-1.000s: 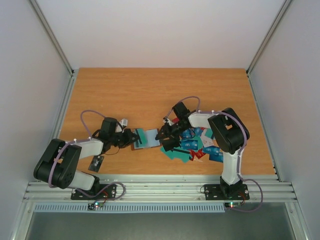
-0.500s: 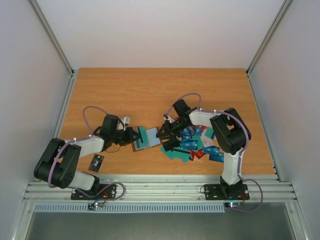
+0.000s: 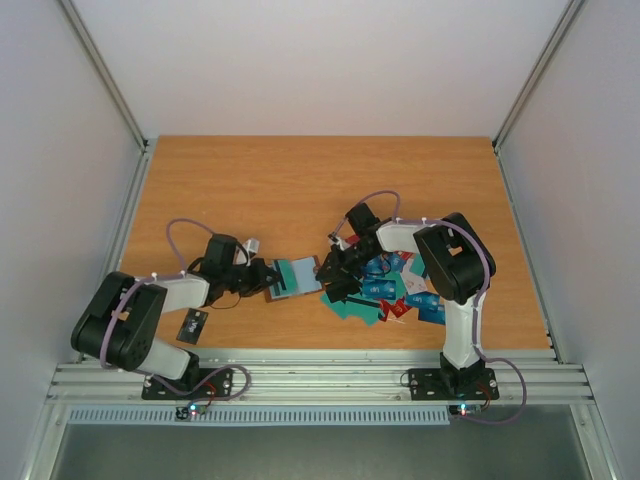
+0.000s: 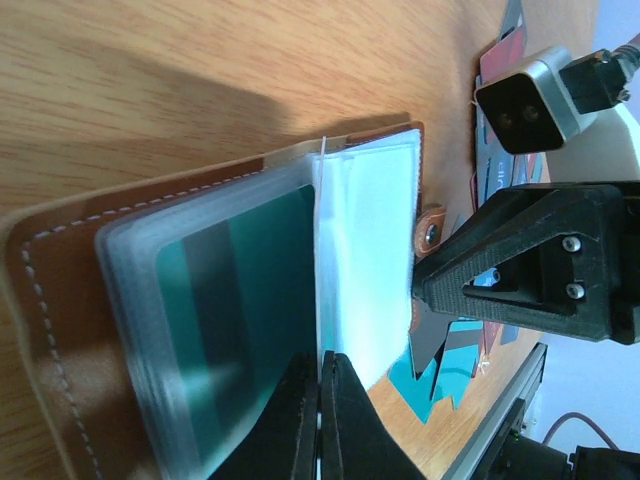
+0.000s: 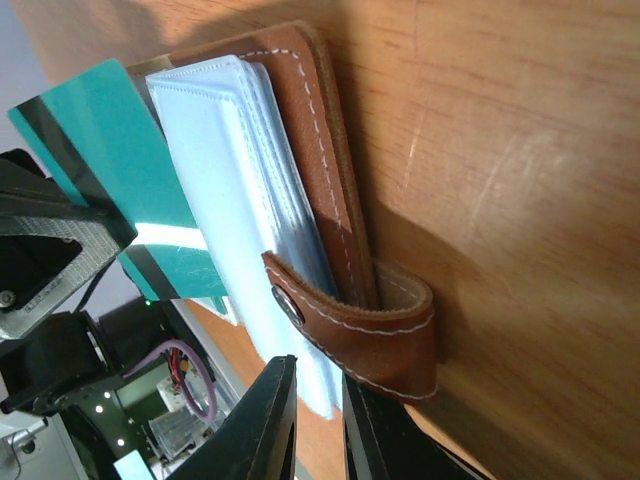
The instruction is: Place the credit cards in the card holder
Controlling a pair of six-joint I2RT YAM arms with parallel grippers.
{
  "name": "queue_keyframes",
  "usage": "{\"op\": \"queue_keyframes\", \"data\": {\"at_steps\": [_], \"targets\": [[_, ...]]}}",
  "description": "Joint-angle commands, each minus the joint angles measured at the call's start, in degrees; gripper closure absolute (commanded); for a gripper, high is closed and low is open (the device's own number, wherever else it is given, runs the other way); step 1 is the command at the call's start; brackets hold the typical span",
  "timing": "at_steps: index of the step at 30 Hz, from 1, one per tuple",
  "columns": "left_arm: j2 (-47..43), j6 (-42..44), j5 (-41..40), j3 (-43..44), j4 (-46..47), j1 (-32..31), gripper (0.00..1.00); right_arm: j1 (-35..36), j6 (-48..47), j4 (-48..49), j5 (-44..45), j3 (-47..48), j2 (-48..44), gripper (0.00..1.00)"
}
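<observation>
The brown card holder [image 3: 312, 266] lies open between the two arms, its clear sleeves fanned out. One sleeve holds a teal credit card [image 4: 240, 320] with a dark stripe. My left gripper [image 4: 320, 400] is shut on the edge of a teal card with a dark stripe, holding it upright. My right gripper [image 5: 318, 400] is at the holder's strap side, its jaws narrowly open around the corner of the pale sleeve stack [image 5: 235, 190], next to the snap strap [image 5: 350, 320]. More credit cards [image 3: 395, 292] lie in a heap to the right.
A small black object [image 3: 193, 325] lies near the left arm's base. The table's near edge meets a metal rail [image 3: 320, 375]. White walls enclose the table on the left, right and back.
My right gripper's jaws have narrowed and it has edged in to the holder's strap side. The holder and my left gripper have shifted slightly to the right.
</observation>
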Motion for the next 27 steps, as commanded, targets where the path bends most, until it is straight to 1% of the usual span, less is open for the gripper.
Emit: {"op": "queue_keyframes", "data": {"at_steps": [1,3,8,12,18,21,27], "targets": [[3.5,-3.3,1.8,-1.6,8.7,-0.4,1.00,-0.2,-1.3,0.0,1.6,-1.1,2.1,0.85],[4.6,-4.3,2.3,-1.9,11.1,-0.4,1.00,-0.2,-1.4,-0.2,1.5,-1.1,2.2,0.85],[6.8,-4.3,2.6,-1.3,11.9,-0.4,1.00,-0.3,-2.0,-1.0,1.4,-0.9,2.3,0.85],[8.9,-4.9,3.4,-1.7,14.8,-0.4,1.00,-0.2,-2.0,-1.3,1.3,-0.8,2.5,0.86],[9.0,-6.3,3.6,-2.0,16.2,-0.4,1.00,-0.2,-2.0,-1.5,0.9,-0.4,2.9,0.86],[8.7,-6.4,4.1,-2.1,15.0,-0.4,1.00,-0.2,-2.0,-1.6,1.0,-0.1,3.2,0.86],[5.9,-4.8,5.1,-1.0,6.6,-0.6,1.00,-0.2,-1.8,-1.4,1.0,0.2,3.4,0.86]]}}
